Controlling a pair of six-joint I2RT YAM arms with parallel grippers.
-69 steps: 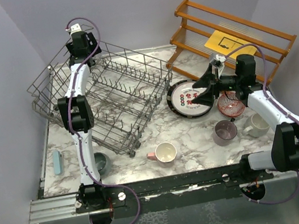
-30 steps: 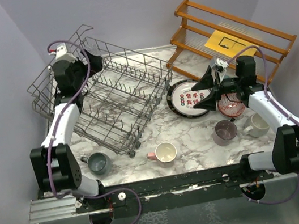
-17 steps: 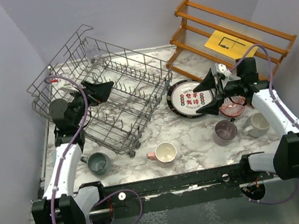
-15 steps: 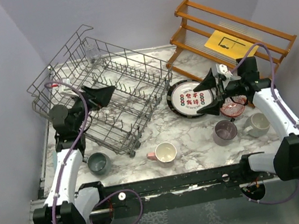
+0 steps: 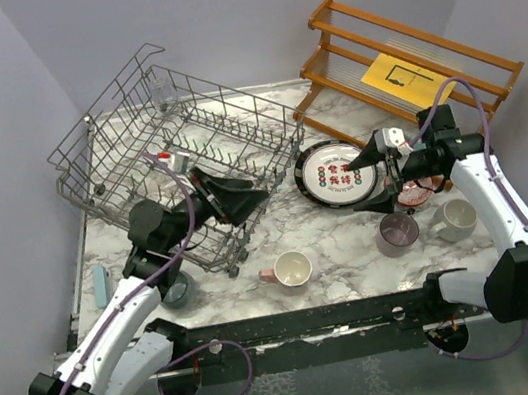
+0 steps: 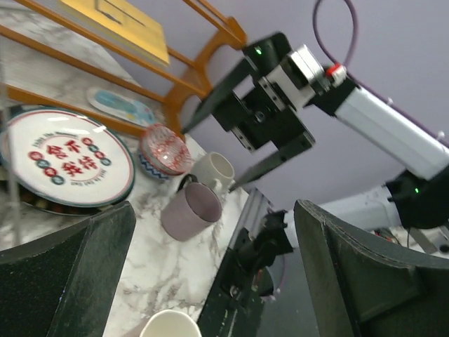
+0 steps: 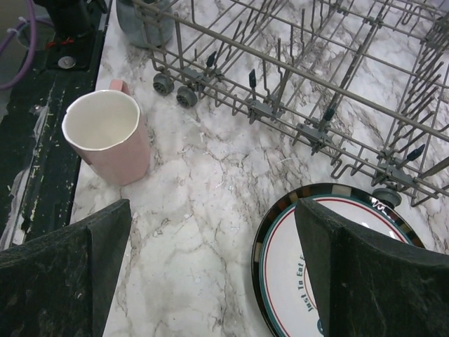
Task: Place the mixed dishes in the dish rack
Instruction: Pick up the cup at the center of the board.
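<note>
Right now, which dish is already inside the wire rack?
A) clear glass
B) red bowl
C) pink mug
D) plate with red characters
A: the clear glass stands in the far corner of the dish rack, while the others sit outside it on the table.

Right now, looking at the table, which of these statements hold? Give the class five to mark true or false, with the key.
1. The pink mug stands on the table, outside the dish rack. True.
2. The right end effector is shut on the black-rimmed plate. False: it is open by the plate, holding nothing.
3. A clear glass stands in the dish rack. True.
4. The yellow sheet lies in the dish rack. False: the sheet is on the wooden shelf.
5. The left end effector is shut. False: it is open and empty.
</note>
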